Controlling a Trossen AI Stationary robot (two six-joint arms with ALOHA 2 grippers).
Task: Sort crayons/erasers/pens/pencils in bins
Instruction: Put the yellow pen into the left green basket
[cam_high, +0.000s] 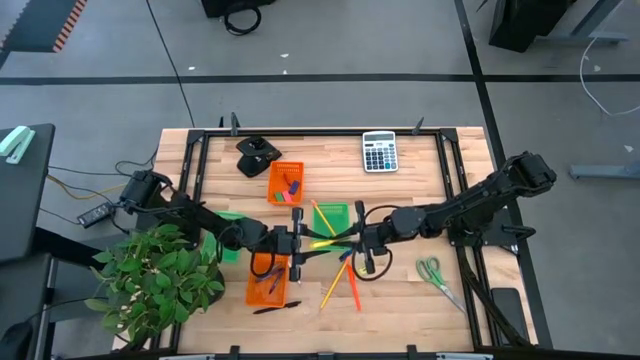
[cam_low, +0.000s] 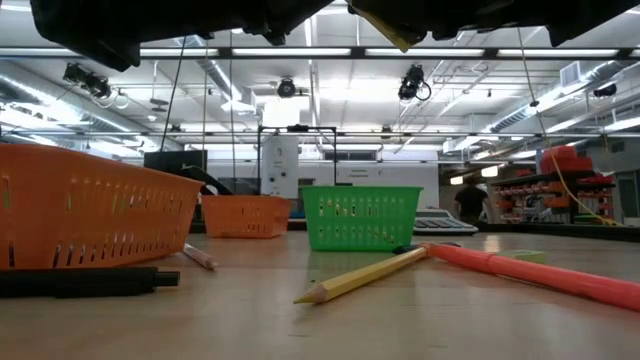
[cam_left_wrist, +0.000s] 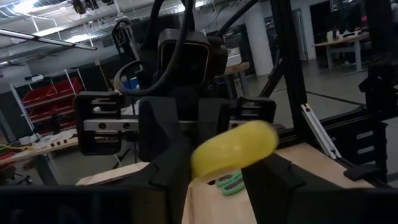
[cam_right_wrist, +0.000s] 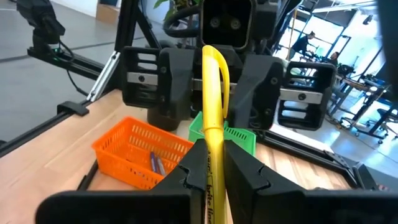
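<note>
Slim yellow highlighter (cam_right_wrist: 211, 118) mid-frame, clamped in right gripper (cam_right_wrist: 210, 163) jaws.
Facing left gripper (cam_high: 283, 243), jaws apart around blurred highlighter end; slotted plastic bins (cam_high: 285, 181) on wooden worktop (cam_high: 400, 290).

a pale wooden table (cam_high: 410, 290) carries four bins (cam_high: 285, 182), two orange and two green. loose pencils (cam_high: 333, 287), an orange highlighter (cam_high: 353, 290), a dark pen (cam_high: 276, 306), green-handled scissors (cam_high: 436, 275) and a grey calculator (cam_high: 379, 151) lie directly on it.
</note>
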